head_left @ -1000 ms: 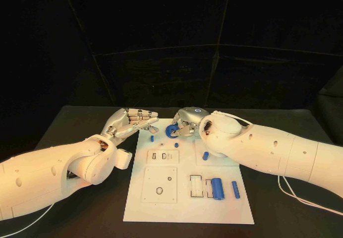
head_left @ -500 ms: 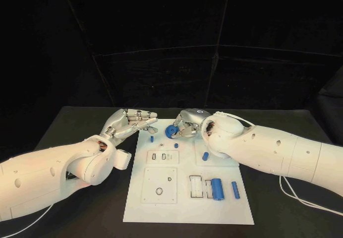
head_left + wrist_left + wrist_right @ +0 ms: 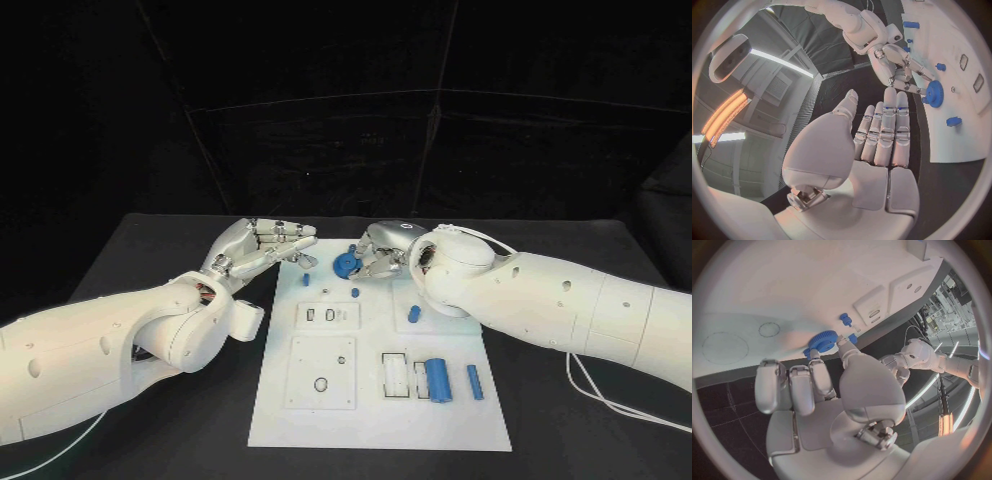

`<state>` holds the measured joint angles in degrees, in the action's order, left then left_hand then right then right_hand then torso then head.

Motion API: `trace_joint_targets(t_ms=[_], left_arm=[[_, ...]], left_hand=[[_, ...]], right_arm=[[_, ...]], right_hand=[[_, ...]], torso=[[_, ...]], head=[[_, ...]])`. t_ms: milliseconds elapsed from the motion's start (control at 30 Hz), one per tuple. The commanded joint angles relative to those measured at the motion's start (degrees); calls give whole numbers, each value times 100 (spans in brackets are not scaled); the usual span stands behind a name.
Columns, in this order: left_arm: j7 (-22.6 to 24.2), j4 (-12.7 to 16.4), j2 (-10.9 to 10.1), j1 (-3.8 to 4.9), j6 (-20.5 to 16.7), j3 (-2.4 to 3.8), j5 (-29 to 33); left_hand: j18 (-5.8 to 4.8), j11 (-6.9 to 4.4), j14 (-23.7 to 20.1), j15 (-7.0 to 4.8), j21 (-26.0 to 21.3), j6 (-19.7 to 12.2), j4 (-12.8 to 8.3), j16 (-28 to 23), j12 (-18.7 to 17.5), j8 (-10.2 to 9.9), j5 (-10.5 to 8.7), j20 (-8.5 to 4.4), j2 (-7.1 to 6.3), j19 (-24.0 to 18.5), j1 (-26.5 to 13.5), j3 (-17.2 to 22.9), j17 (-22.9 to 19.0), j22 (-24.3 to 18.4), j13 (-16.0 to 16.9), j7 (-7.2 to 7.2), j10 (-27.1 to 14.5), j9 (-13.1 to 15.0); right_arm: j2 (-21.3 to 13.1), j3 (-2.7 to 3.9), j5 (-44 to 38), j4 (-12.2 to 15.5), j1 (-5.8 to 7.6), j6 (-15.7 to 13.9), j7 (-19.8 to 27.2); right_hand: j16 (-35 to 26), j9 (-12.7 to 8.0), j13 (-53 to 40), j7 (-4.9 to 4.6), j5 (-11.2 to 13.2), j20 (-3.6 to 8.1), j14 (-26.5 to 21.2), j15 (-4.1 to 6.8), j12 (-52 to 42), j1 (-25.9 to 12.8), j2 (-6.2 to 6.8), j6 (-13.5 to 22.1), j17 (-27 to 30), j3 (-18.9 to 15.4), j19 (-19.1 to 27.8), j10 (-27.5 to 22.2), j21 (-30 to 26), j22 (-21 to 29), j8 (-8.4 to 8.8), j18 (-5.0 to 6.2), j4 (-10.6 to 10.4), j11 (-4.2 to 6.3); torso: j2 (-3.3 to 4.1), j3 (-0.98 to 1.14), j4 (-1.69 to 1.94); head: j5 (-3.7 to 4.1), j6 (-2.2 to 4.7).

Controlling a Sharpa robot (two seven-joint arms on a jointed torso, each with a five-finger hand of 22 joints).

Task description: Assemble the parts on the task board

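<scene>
The blue gear (image 3: 346,265) sits pinched between the thumb and fingers of my right hand (image 3: 384,248), held just over the far end of the task board (image 3: 378,400); from my right wrist its toothed rim (image 3: 822,341) shows right at my fingertips (image 3: 844,342), above the white plate. My left hand (image 3: 261,249) holds nothing: its fingers lie straight and side by side, thumb set apart, palm turned toward the gear, just beside the board's far left edge and not touching it. On the board near the gear stand a few small blue pegs (image 3: 306,281), one more blue piece (image 3: 414,314) lies close under my right forearm, and nearer to me a blue cylinder (image 3: 438,380) and a thin blue pin (image 3: 475,383) lie beside a slotted white block. The board lies in the middle of the black table (image 3: 130,260).
</scene>
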<state>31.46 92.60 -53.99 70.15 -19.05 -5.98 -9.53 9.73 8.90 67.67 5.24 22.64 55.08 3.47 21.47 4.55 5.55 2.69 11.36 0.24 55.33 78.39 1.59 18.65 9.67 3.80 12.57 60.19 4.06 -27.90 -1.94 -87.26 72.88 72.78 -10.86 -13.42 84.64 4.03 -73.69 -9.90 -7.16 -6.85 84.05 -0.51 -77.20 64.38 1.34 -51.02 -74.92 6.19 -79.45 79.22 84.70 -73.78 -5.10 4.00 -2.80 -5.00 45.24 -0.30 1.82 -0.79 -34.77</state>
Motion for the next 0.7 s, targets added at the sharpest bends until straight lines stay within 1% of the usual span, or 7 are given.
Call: trace_joint_targets(t_ms=[33, 233, 333, 433, 500, 600, 700], left_arm=[[-10, 6, -9, 9, 25, 5, 11], [-4, -7, -15, 9, 34, 5, 11], [3, -21, -20, 9, 41, 5, 11], [9, -33, -27, 9, 52, 5, 11], [10, -44, -30, 9, 73, 5, 11], [7, -68, -28, 9, 106, 4, 11], [1, -87, -17, 8, 135, 4, 11]], left_hand=[[63, 22, -32, -6, -30, 27, -27, -39, -34, -20, 4, 9, 26, -38, 18, 1, 5, -9, 0, 19, 22, -2], [63, 22, -32, -6, -30, 27, -27, -39, -34, -20, 4, 9, 26, -38, 18, 1, 5, -9, 0, 19, 22, -2], [63, 22, -32, -6, -30, 27, -27, -39, -34, -20, 4, 9, 26, -38, 18, 1, 5, -9, 0, 19, 22, -2], [63, 23, -33, -5, -30, 27, -32, -40, -37, -24, 4, 9, 26, -39, 19, 0, 9, -10, 0, 20, 21, -2], [64, 17, -39, -7, -32, 42, -46, -43, -32, -21, 4, 9, 26, -41, 26, 1, 16, -12, 3, 12, 40, 1], [68, -13, -49, -22, -35, 121, -71, -51, -3, 1, 5, 3, 50, -48, 34, 8, 39, -17, 14, -25, 132, 14], [67, -27, -92, -25, -53, 170, -91, -88, 6, 6, 4, 1, 65, -74, 37, 12, 47, -28, 15, -39, 193, 17]], right_arm=[[-53, 1, 54, 46, 9, -265, -24], [-320, 0, 326, 273, 8, -1278, 469], [-584, 1, 759, 475, 10, -1495, 938], [-945, 3, 1418, 709, 22, -1372, 1351], [-1301, 4, 1925, 877, 44, -1063, 1617], [-1696, 3, 2311, 969, 63, -673, 1845], [-1970, 2, 2404, 971, 71, -494, 1956]], right_hand=[[-7, 5, -24, 0, -121, -13, 315, -9, -50, 5, -42, -42, -75, -49, -22, 52, 19, -11, -11, -59, -21, 6], [-2, 2, -94, 16, -363, 2, 319, 7, -102, 253, -64, -92, -91, -70, -30, 102, 23, -21, -13, -61, 53, 25], [-4, -2, -97, 17, -360, 6, 318, 10, -102, 374, -67, -92, -88, -63, -34, 105, 25, -27, -3, -62, 119, 28], [1, -8, -101, 13, -268, 8, 321, 11, -99, 544, -50, -76, -104, -60, -40, 103, 28, -40, 20, -65, 233, 27], [8, -11, -89, 8, -251, 8, 324, 10, -83, 746, -30, -57, -124, -36, -38, 84, 26, -41, 40, -65, 386, 25], [17, -4, -80, 10, -277, 8, 328, 11, -67, 954, -15, -84, -151, -12, -41, 66, 27, -50, 35, -67, 558, 28], [22, 0, -86, 16, -285, 11, 331, 15, -69, 1051, 2, -116, -166, -15, -51, 71, 32, -68, 22, -71, 657, 35]], torso=[[0, 1, 3], [-2, 4, -6], [-9, 4, -15], [-24, 0, -22], [-44, 5, -39], [-70, 18, -74], [-79, 25, -87]], head=[[-4, 5], [-4, 40], [0, 60], [16, 81], [27, 90], [49, 94], [91, 107]])
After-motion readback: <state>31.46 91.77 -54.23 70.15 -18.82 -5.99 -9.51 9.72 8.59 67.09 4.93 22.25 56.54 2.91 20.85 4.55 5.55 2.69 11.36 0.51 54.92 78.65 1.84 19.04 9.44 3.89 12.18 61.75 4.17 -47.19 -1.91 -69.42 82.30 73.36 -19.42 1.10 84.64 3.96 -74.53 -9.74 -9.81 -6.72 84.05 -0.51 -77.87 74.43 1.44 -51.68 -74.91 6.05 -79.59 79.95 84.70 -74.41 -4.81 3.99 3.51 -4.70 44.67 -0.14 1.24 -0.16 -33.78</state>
